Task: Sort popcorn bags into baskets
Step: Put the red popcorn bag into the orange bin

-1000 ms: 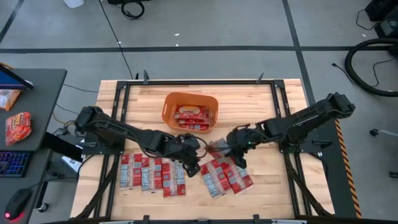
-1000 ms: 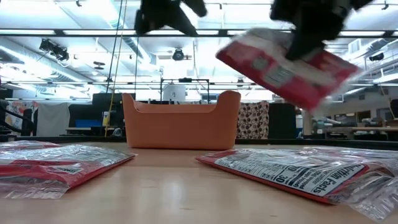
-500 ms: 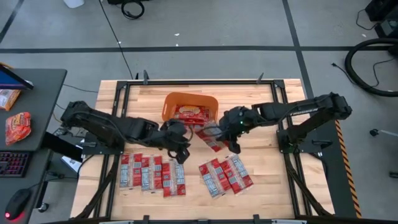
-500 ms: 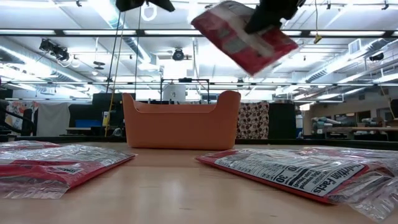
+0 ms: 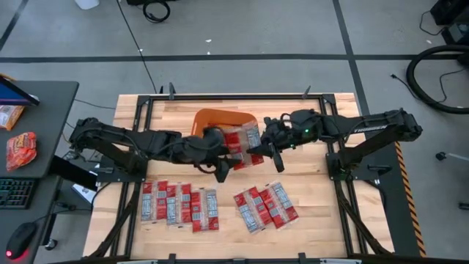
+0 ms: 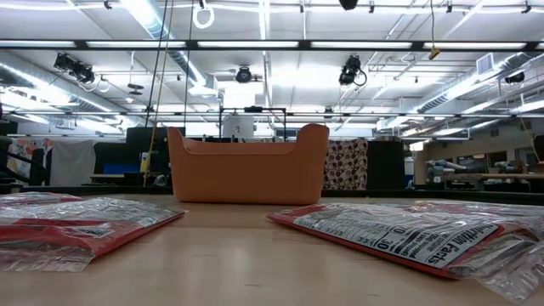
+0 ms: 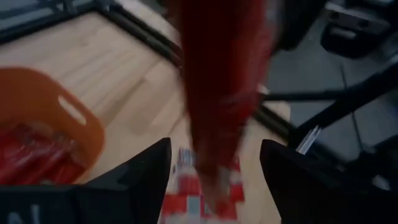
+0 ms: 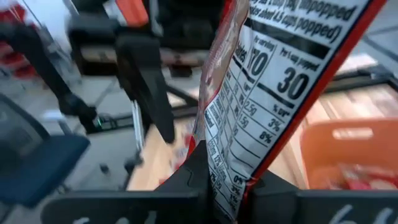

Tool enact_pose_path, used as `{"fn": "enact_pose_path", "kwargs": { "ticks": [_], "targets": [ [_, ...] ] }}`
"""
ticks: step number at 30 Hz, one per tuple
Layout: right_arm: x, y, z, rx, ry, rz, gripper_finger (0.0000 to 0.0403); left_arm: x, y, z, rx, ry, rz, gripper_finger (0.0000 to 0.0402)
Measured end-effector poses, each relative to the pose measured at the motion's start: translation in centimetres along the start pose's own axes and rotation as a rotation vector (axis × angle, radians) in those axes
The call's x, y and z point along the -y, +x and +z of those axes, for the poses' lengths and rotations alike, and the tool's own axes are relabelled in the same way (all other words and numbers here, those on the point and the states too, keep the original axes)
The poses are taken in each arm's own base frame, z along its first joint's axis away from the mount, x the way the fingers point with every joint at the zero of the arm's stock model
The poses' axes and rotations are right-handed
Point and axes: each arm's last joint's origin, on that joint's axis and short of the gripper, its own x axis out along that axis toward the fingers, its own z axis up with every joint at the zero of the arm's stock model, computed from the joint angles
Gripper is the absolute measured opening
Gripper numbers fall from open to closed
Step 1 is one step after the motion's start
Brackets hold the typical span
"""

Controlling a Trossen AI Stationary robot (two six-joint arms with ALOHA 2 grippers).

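The orange basket point(image 5: 212, 119) stands at the table's far middle with popcorn bags point(image 5: 223, 136) inside; in the low view it is the tub point(image 6: 246, 166). My right gripper point(image 5: 258, 152) is shut on one red popcorn bag point(image 5: 240, 143) held over the basket's near right part. My left gripper point(image 5: 220, 167) hangs open just near-left of that bag. In the left wrist view a blurred red bag point(image 7: 224, 93) shows edge-on ahead of the spread fingers point(image 7: 149, 180). Both grippers are above the low view's top. My right gripper pinches one end of the bag point(image 8: 231, 177) between its two fingers. The fingers come roughly level from the table's right. The bag sticks out beyond the fingertips, its nutrition-label side point(image 8: 267, 81) showing, and it is lifted clear above the basket.
A row of several popcorn bags point(image 5: 179, 205) lies near left on the table, and a smaller cluster point(image 5: 265, 207) near right. These show up close in the low view point(image 6: 76, 225) point(image 6: 408, 234). An orange-red packet point(image 5: 20, 150) lies on the side desk to the left.
Both grippers have risen and gone toward the far edge and the basket, leaving the low view at its top. The right gripper has carried its bag from above the near-right cluster to over the basket's near right part.
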Motion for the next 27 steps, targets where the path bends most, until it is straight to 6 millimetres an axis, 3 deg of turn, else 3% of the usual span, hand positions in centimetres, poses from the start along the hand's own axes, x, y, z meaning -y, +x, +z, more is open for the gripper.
{"fn": "enact_pose_path", "kwargs": {
  "ticks": [9, 19, 27],
  "targets": [
    [-0.8, -0.3, 1.3, 0.135, 0.028, 0.029, 0.003, 0.2, 0.2, 2.0, 0.147, -0.037, -0.077, 0.0208],
    [-0.3, -0.9, 1.9, 0.145, 0.007, -0.002, 0.007, -0.6, 0.4, 2.7, 0.157, -0.021, -0.071, 0.0042],
    [0.6, -3.1, 3.9, 0.096, 0.003, -0.133, 0.0141, -2.6, 0.9, 4.2, 0.087, -0.004, -0.078, 0.0036]
  ]
}}
